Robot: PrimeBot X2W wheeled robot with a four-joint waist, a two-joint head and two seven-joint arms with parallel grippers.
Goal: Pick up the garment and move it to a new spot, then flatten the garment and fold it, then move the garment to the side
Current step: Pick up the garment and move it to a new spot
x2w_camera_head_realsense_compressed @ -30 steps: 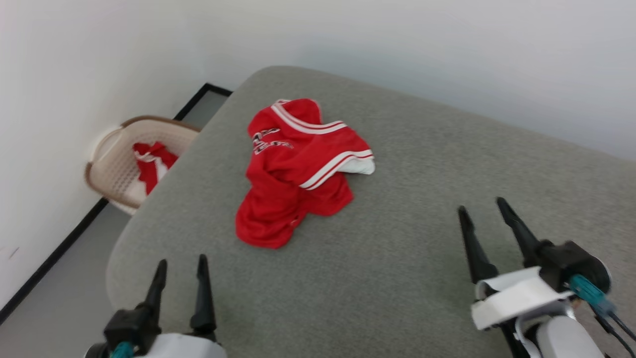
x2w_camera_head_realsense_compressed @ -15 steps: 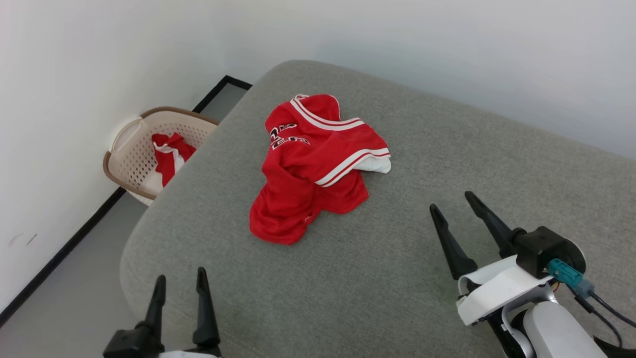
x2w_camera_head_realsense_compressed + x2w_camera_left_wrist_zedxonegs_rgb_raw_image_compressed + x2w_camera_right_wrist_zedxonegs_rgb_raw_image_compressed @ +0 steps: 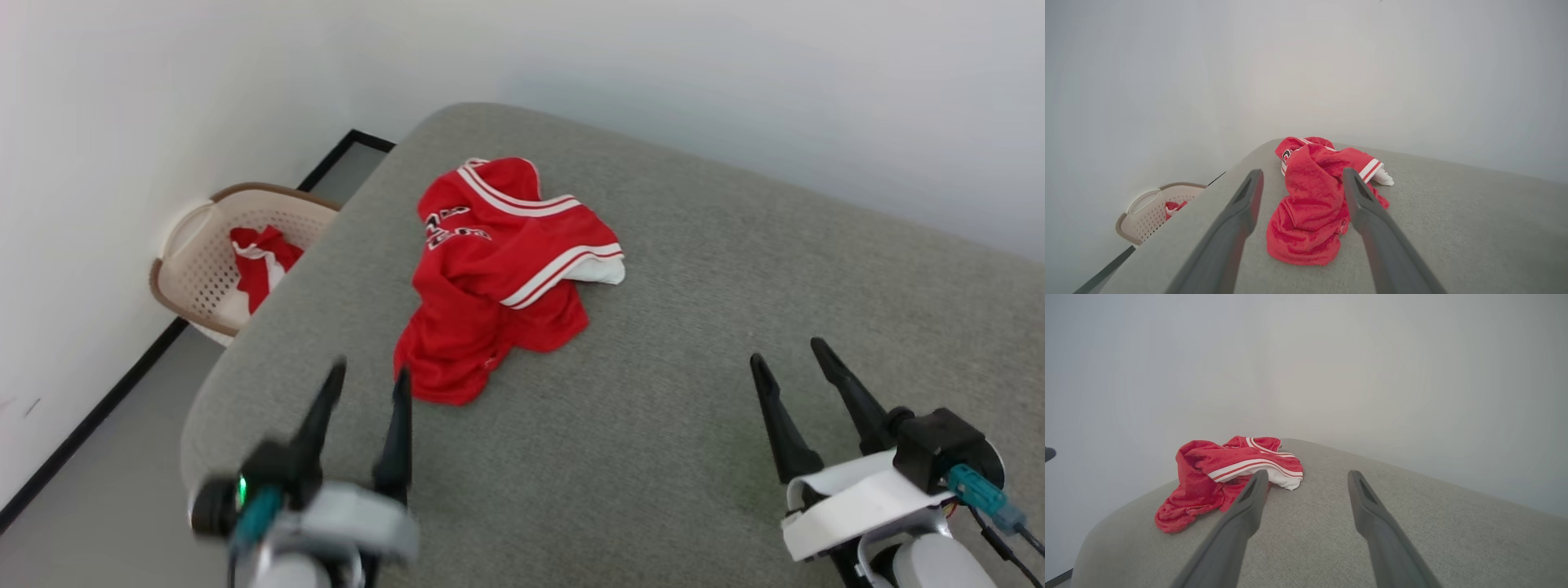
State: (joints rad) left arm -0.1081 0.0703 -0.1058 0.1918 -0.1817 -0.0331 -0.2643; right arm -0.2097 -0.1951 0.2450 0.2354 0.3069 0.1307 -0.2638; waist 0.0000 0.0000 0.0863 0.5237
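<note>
The garment [image 3: 490, 278], a red shirt with white-and-red striped trim and a white sleeve, lies crumpled on the grey cushioned surface [image 3: 669, 425]; part of its black print shows near the top. My left gripper [image 3: 367, 380] is open, fingertips just short of the garment's near hem. In the left wrist view the garment [image 3: 1314, 204] sits straight ahead, framed by the open fingers of that gripper [image 3: 1302, 175]. My right gripper [image 3: 784, 353] is open over bare cushion, well right of the garment. The right wrist view has the garment [image 3: 1224, 477] ahead left of its gripper [image 3: 1308, 473].
A beige laundry basket [image 3: 200, 269] holding another red-and-white cloth [image 3: 257, 261] stands on the floor against the wall, left of the cushion. The cushion's rounded left edge [image 3: 204, 400] drops to the floor. White walls close behind. Bare cushion extends to the right.
My left gripper has risen and advanced toward the garment's near hem. The head camera shifted slightly; the right gripper stays about where it was. The garment has not moved.
</note>
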